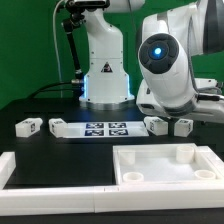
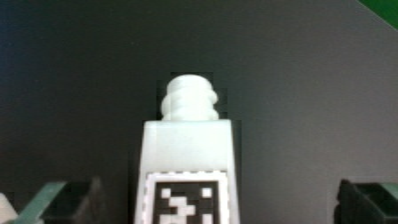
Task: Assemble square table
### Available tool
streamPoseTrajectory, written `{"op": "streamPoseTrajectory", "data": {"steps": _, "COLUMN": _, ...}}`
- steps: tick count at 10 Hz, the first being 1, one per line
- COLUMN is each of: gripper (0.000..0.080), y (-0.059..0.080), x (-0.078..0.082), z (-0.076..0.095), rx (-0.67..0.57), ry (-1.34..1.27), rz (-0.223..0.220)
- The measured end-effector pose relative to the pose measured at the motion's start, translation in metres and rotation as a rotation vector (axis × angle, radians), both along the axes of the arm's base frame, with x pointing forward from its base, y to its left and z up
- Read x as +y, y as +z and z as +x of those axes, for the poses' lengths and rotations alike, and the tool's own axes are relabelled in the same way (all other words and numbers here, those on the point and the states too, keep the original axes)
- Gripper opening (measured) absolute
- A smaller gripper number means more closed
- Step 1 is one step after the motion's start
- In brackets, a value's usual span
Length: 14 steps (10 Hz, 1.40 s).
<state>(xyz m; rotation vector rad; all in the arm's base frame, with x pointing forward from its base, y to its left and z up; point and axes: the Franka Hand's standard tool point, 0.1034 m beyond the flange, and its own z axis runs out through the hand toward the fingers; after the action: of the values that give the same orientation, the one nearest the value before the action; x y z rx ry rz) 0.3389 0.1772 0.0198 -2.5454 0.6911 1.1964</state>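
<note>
— So, what is the pincer doing?
— Its two fingers (image 2: 45, 203) stand spread wide, and the pincer (image 2: 201, 198) grips nothing. One white leg (image 2: 187, 150) lies in the gap between them. Dark table shows on both sides of it, so neither finger touches it.
— How does that leg lie?
— Lengthwise in the gap, with one of its black-and-white tags (image 2: 183, 200) facing the wrist camera and its ribbed peg (image 2: 191, 100) reaching out past the fingers.
— How many legs are there in all?
— Four in the exterior view, all down on the table (image 1: 60, 145) in one row. The first leg (image 1: 27, 126) and second leg (image 1: 57, 126) sit together, well off to one side of the arm (image 1: 165, 70). The third leg (image 1: 155, 125) and fourth leg (image 1: 182, 126) sit together just beneath the arm.
— Which one is under the pincer?
— The fourth leg, though the arm's bulk hides the pincer in that view.
— And the tabletop?
— There is one square slab (image 1: 160, 165), rim upward. It lies on the table in front of the arm, nearer the camera than the row of legs, and no leg is fitted to it.
— Anything else?
— One marker board (image 1: 105, 129) lies flat between the two pairs of legs. One long white rail (image 1: 50, 170) lies just beside the slab.
</note>
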Motion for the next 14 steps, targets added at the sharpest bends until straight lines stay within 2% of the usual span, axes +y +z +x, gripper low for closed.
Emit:
{"op": "streamPoseTrajectory", "data": {"steps": 2, "gripper": 0.0649, "y": -0.001, "x": 0.0, "z": -0.001, "rx": 0.002, "ry": 0.0, "rz": 0.0}}
{"op": "streamPoseTrajectory", "data": {"steps": 6, "gripper": 0.0649, "y": -0.015, "x": 0.003, "z": -0.01, "rx": 0.041, "ry": -0.003, "rz": -0.003}}
{"op": "streamPoseTrajectory", "data": {"steps": 9, "gripper": 0.0619, "y": -0.015, "x": 0.002, "z": -0.01, "rx": 0.041, "ry": -0.004, "rz": -0.004}}
{"op": "streamPoseTrajectory", "data": {"steps": 11, "gripper": 0.0282, "y": -0.015, "x": 0.002, "z": -0.01, "rx": 0.041, "ry": -0.004, "rz": -0.004}}
{"op": "streamPoseTrajectory", "data": {"steps": 14, "gripper": 0.0284, "y": -0.015, "x": 0.002, "z": -0.01, "rx": 0.041, "ry": -0.004, "rz": -0.004}}
